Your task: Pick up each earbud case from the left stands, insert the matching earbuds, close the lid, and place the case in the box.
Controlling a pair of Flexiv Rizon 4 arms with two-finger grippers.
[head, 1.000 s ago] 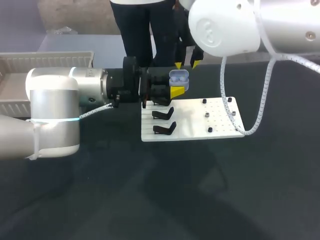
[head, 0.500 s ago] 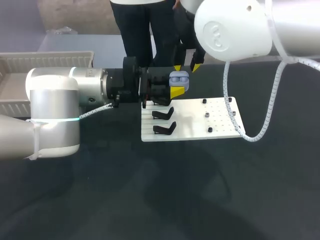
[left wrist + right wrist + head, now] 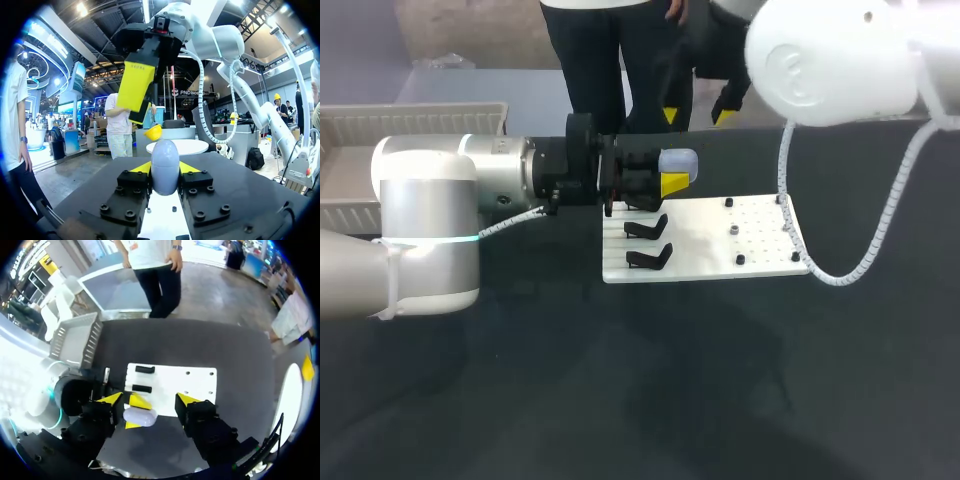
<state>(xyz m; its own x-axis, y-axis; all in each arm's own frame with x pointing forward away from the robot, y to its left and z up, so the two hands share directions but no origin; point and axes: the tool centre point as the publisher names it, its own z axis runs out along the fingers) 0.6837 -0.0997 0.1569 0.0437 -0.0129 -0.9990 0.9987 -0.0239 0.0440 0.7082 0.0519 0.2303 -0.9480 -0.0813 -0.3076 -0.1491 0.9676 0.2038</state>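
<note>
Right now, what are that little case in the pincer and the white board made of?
Case: likely smooth plastic, pale grey-blue with a soft sheen. Board: flat matte white without glare, plastic or painted metal; can't tell which.

One earbud case; two fully visible black stands; one white board; one box

The right gripper, spread wide, hangs above the seemingly closed earbud case pinched in the left gripper.
</note>
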